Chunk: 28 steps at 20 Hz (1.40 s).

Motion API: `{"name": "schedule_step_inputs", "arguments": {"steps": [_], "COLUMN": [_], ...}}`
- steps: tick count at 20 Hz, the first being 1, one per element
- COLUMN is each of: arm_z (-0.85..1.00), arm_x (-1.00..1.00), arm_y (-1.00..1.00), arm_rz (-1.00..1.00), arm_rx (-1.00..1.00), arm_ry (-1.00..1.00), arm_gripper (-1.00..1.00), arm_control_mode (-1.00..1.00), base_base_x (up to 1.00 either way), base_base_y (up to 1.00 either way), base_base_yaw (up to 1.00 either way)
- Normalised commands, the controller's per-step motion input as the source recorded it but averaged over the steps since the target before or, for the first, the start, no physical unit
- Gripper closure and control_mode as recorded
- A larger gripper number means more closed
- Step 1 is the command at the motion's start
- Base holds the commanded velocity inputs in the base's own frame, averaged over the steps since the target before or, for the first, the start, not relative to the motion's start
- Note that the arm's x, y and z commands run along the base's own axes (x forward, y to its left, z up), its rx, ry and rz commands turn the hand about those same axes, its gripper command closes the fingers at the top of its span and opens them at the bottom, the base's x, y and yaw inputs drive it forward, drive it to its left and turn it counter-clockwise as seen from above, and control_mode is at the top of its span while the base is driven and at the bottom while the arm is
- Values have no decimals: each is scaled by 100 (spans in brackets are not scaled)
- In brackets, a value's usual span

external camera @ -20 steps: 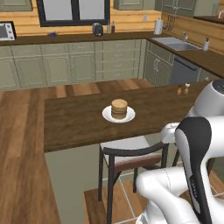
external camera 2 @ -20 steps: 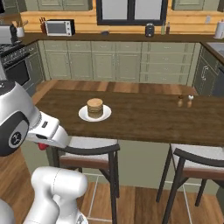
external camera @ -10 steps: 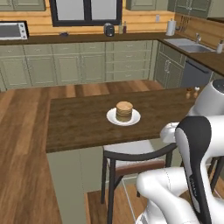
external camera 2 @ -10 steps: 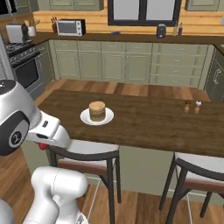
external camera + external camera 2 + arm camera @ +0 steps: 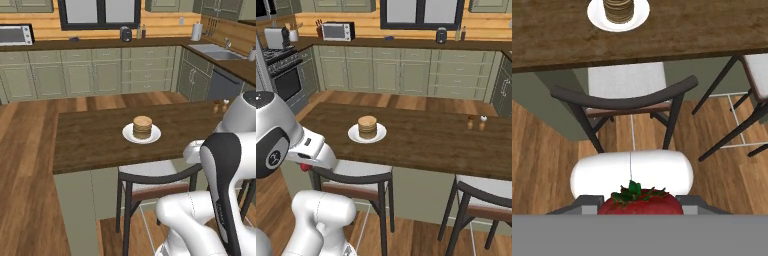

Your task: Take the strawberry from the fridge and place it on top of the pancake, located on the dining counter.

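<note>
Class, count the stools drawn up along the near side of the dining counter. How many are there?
2. One stool stands in front of the pancake; a second stool stands further right, below the salt and pepper shakers. Others may lie beyond the frame.

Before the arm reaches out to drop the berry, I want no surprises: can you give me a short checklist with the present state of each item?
1. Strawberry in the end effector: ok, it sits between the fingertips in the hand view.
2. Pancake on its white plate on the dining counter: ok.
3. Top of the pancake free: ok, nothing lies on it.
4. Path to the plate: not ok yet, a chair stands between the hand and the counter edge, so lift first.
5. Salt and pepper shakers: ok, well off to the side of the plate.
</note>
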Motion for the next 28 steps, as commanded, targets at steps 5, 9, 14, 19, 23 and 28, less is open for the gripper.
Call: {"name": "schedule_step_inputs", "arguments": {"steps": [5, 9, 14, 19, 23, 28], "arm_z": [0, 0, 22, 37, 4, -14], "arm_x": [0, 0, 90, 100, 100, 100], "arm_y": [0, 0, 1, 6, 0, 0], "arm_rz": [0, 0, 7, 4, 2, 0], "arm_rx": [0, 0, 0, 0, 0, 3], "arm_ry": [0, 0, -1, 0, 0, 0], "arm_gripper": [100, 100, 100, 100, 100, 100], "arm_control_mode": [100, 100, -100, -100, -100, -100], "base_base_x": [0, 22, 0, 0, 0, 0], "base_base_y": [0, 0, 0, 0, 0, 0], "base_base_yaw": [0, 1, 0, 0, 0, 0]}}
